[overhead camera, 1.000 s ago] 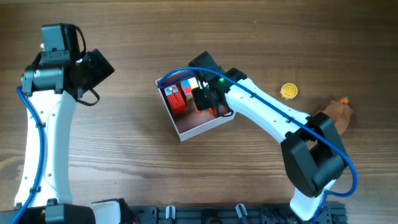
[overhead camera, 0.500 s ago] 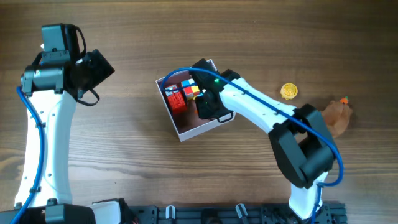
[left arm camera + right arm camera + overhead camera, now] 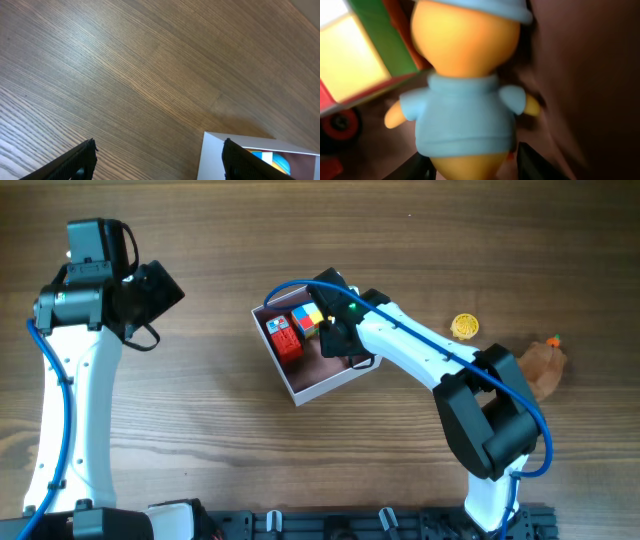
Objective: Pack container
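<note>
The container is a shallow square box with white walls and a dull pink inside, at the table's middle. It holds a colour cube and a red toy. My right gripper reaches down into it. In the right wrist view its fingers stand open around the lower body of an orange toy figure in a blue shirt, beside the cube. My left gripper is open and empty over bare wood at the left; its view shows the container's white corner.
A small yellow round toy and a brown toy with an orange tip lie on the wood at the right. The right arm stretches across from the front right. A black rail runs along the front edge.
The right gripper has pushed further into the container and then shifted a little to the right, so more of the colour cube shows. The left arm has not moved.
</note>
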`<state>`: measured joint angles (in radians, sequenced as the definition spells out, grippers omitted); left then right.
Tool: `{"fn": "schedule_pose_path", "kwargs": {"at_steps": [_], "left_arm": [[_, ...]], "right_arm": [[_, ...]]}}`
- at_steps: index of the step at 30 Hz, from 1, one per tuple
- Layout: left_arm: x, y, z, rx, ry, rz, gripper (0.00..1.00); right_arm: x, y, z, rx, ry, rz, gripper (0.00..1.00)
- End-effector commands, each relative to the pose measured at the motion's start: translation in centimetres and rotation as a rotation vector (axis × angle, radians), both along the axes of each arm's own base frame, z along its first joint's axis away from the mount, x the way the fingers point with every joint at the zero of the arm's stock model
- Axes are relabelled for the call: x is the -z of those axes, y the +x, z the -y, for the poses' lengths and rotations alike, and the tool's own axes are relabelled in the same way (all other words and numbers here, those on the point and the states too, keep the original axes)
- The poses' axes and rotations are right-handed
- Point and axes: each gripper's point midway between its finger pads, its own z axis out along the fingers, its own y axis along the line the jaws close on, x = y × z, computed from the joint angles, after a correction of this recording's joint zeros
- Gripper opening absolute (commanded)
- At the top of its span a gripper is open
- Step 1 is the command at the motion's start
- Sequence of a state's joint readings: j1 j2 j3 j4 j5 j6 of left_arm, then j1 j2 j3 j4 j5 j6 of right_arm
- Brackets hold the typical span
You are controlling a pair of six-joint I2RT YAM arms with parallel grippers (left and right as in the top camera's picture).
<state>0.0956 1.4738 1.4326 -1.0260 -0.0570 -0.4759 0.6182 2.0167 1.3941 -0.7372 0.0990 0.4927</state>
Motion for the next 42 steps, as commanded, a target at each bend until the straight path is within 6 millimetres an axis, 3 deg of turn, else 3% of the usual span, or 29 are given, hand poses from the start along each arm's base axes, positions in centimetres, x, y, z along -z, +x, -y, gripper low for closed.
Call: {"fn": "schedule_pose_path", "kwargs": {"at_steps": [1,4,8,11,13,16,19,22,27,32,36,42], "left_arm": [[0.5,-0.1,-0.1,0.018,0.007,-0.017,0.81],[0.5,-0.1,-0.1,0.018,0.006,-0.017,0.81],[0.5,-0.1,-0.1,0.018,0.006,-0.018,0.81],[0.6,-0.2,-0.1,0.019,0.005,-0.024,0.81],[0.8,-0.6,0.1,0.023,-0.004,-0.043,0.79],[1.5,-1.4,1.6,0.063,-0.064,-0.081,0.72],[3.5,-1.8,4.0,0.131,-0.074,-0.121,0.64],[7.0,-2.4,7.5,0.234,-0.070,-0.171,0.59],[11.9,-2.0,10.6,0.319,-0.062,-0.248,0.53],[15.2,-0.6,11.0,0.323,-0.061,-0.284,0.56],[15.4,0.9,11.3,0.325,-0.062,-0.230,0.60],[14.5,3.1,12.1,0.340,-0.084,-0.130,0.64]], "right_arm": [[0.4,-0.7,0.7,0.026,-0.050,-0.019,0.48],[-2.6,-1.1,-1.0,-0.072,-0.025,0.045,0.49],[-9.3,-1.3,-1.9,-0.134,0.056,0.175,0.51],[-14.4,-0.5,0.0,-0.070,0.077,0.305,0.53],[-16.7,-0.1,3.6,0.041,0.066,0.342,0.52],[-15.2,0.2,8.9,0.188,0.028,0.243,0.50],[-13.0,0.2,11.3,0.229,0.051,0.144,0.47],[-10.8,-0.5,12.6,0.246,0.034,0.076,0.48],[-6.7,-2.5,12.1,0.175,0.036,-0.061,0.48],[-5.0,-3.3,11.1,0.116,0.070,-0.134,0.48],[-5.6,-4.9,7.6,-0.082,0.249,-0.205,0.49],[-5.9,-6.4,6.6,-0.139,0.313,-0.260,0.49]]}}
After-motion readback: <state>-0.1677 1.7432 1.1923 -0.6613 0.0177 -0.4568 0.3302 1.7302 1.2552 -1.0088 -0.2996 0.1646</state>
